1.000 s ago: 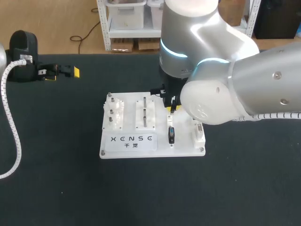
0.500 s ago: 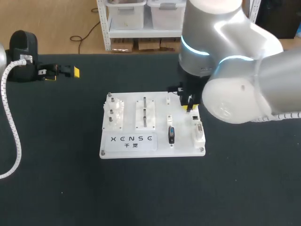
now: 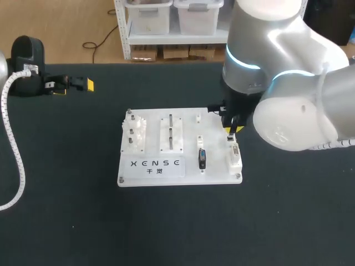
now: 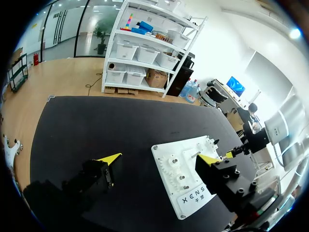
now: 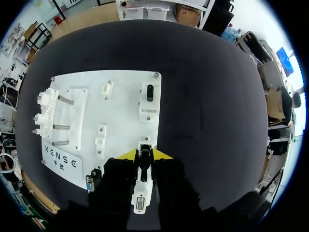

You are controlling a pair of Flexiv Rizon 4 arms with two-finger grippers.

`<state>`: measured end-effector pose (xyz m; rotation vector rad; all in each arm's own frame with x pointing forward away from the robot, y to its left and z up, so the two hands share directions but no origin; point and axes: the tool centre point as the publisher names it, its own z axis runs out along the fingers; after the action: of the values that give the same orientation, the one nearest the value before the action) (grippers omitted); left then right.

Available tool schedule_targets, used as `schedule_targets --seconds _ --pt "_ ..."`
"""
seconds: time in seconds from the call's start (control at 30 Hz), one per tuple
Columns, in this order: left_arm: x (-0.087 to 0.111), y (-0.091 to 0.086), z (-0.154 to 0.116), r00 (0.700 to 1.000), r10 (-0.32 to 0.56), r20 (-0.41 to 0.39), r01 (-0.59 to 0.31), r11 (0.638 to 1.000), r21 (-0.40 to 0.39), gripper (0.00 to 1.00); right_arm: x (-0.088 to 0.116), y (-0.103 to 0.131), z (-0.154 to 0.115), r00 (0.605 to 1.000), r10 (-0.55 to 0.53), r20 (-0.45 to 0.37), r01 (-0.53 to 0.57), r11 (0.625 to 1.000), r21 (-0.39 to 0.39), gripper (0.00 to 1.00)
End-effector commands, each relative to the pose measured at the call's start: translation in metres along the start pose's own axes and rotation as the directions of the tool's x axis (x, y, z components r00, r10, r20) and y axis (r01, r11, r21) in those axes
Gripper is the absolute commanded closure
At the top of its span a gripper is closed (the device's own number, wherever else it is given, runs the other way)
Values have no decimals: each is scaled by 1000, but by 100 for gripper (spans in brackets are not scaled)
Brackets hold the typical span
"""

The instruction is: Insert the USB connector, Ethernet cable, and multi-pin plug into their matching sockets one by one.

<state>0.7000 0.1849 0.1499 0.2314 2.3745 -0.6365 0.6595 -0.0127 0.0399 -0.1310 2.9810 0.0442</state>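
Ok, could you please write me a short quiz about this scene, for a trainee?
1. True or false: the left gripper holds a plug.
2. The right gripper is above which part of the board? A) its left edge B) its middle C) its right side
3. Fill in: the board lies on a ___ table.
Key: 1 false; 2 C; 3 black.

Three cameras share one board [image 3: 153,145].
Your head view looks down on the table [image 3: 66,221] from above and behind. Your left wrist view sees the board from well off, at a slant. Your right wrist view hangs close above it, facing straight down.
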Motion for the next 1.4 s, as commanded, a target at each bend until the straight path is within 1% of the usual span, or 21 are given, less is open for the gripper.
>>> schedule_targets --seconds 0.03,0.8,1.4 --pt "0 0 0 1000 0 0 0 1000 0 0 2 0 3 1000 3 3 -3 1000 1 100" --pt "0 0 0 1000 0 0 0 1000 0 0 1 -2 13 1000 15 -16 -15 1000 12 100" --pt "0 0 0 1000 0 0 0 1000 0 0 -5 -1 12 1000 17 -3 -17 1000 7 100"
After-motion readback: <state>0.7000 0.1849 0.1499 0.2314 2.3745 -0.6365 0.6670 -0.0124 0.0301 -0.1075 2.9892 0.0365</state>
